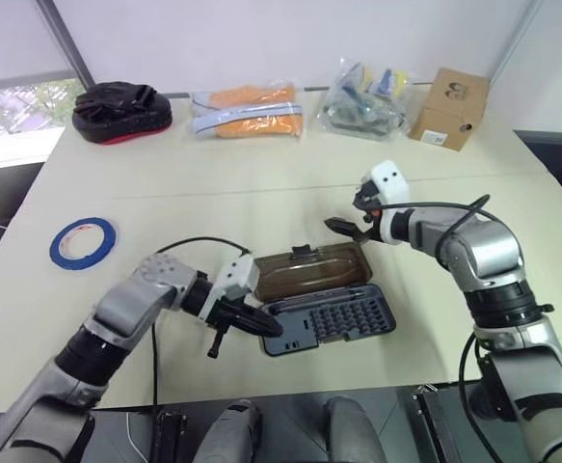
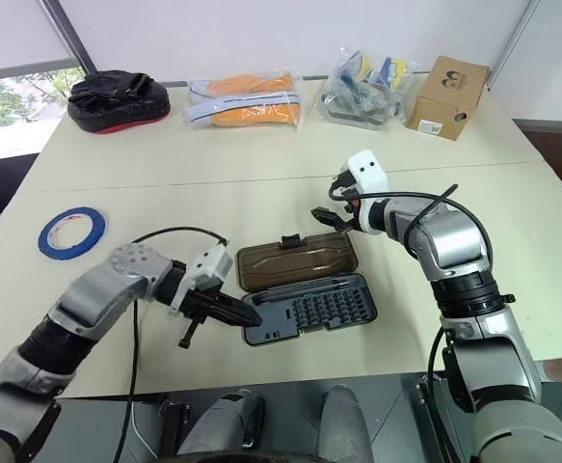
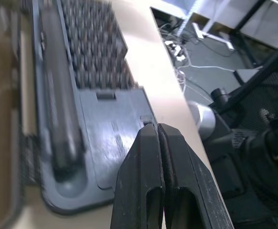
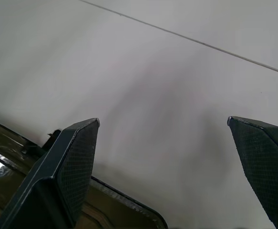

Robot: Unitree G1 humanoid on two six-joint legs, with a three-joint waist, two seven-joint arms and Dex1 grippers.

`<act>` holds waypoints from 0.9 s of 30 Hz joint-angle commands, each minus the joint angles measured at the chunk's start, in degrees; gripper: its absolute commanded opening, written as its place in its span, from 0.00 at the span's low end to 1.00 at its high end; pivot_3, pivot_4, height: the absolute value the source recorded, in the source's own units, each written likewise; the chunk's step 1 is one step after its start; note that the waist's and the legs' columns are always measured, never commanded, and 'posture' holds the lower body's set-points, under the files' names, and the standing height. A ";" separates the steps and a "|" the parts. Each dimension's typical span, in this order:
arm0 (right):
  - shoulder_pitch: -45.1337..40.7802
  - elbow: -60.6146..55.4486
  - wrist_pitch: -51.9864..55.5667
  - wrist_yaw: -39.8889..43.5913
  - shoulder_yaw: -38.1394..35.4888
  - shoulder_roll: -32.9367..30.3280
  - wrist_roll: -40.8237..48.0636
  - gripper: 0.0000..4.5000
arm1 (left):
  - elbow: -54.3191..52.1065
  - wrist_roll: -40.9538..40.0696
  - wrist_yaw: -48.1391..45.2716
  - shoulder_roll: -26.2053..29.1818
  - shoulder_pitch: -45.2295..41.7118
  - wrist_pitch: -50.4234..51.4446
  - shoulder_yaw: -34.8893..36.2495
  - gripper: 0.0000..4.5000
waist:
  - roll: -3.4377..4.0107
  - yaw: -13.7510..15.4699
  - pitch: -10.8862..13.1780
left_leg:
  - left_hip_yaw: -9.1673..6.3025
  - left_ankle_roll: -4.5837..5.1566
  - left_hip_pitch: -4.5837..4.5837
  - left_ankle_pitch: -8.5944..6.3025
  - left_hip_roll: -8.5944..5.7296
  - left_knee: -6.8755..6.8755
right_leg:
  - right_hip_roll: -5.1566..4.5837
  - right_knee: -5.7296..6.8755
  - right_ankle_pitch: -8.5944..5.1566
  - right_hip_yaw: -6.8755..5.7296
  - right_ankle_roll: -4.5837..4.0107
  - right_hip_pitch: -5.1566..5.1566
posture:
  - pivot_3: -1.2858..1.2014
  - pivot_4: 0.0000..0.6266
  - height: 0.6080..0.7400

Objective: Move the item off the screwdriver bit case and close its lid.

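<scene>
Flat dark grey plastic screwdriver bit case (image 1: 329, 322) lies open near tabletop's front edge, smoky-brown translucent lid (image 1: 311, 270) flat behind it. Blue tape ring with white core (image 1: 83, 241) sits near left edge. Left gripper (image 1: 269, 326), fingers pressed together, over case's left end. Right gripper (image 1: 346, 229), fingers spread wide, behind lid.

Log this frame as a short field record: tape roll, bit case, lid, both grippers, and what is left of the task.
tape roll: blue tape roll lies flat on the table, off the case, far to the robot's left
bit case: screwdriver bit case open, bits showing
lid: lid folded back flat on the table behind the tray
left gripper: left gripper shut, empty, tips over the tray's left end
right gripper: right gripper open, empty, just above the lid's far edge
remaining: lid not yet closed
</scene>
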 commanded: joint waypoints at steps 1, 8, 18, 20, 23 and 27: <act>-0.92 -0.15 -3.27 2.32 0.54 -1.00 -2.73 1.00 | -2.05 2.32 4.04 -1.26 1.59 -2.26 0.01 0.01 | 0.00 0.07 0.00 | 0.00 0.00 0.00 0.00 0.00 0.00 | 0.00 0.00 0.00 0.00 0.00 0.00 | 0.52 0.24 1.00; -3.14 2.02 -5.89 9.43 1.23 -3.79 -5.20 1.00 | -0.21 7.77 10.99 -4.70 6.12 -7.81 -1.22 0.01 | 0.01 0.52 -0.01 | 0.02 0.00 0.01 0.00 -0.01 0.03 | -0.02 -0.01 0.00 0.01 0.00 0.02 | 0.52 0.24 1.00; -6.27 9.55 -14.27 26.08 9.65 -9.63 -12.36 1.00 | -0.89 8.72 15.11 -6.06 9.92 -9.96 -1.39 0.01 | 0.03 1.25 -0.03 | 0.07 0.00 0.14 0.00 -0.02 0.06 | -0.02 -0.07 0.00 0.01 0.00 0.19 | 0.52 0.24 1.00; -6.97 12.07 -16.15 26.88 10.20 -8.72 -13.65 1.00 | -1.10 8.64 15.57 -6.29 9.94 -9.80 -1.35 0.01 | 0.03 1.29 -0.03 | 0.06 0.00 0.15 0.00 -0.01 0.06 | -0.02 -0.07 0.00 0.01 0.00 0.19 | 0.52 0.24 1.00; -8.28 17.11 -19.01 27.86 10.56 -6.62 -15.34 1.00 | -1.28 8.62 15.99 -6.42 9.97 -9.67 -1.35 0.01 | 0.03 1.24 -0.03 | 0.06 0.00 0.15 0.00 -0.02 0.07 | -0.03 -0.07 0.00 0.01 0.00 0.21 | 0.52 0.24 1.00; -9.50 23.05 -23.13 29.38 11.15 -4.87 -17.77 1.00 | -1.64 8.68 16.40 -6.27 10.23 -9.66 -1.44 0.01 | 0.03 1.28 -0.03 | 0.05 0.00 0.16 0.00 -0.02 0.07 | -0.03 -0.06 0.00 0.01 0.00 0.21 | 0.52 0.24 1.00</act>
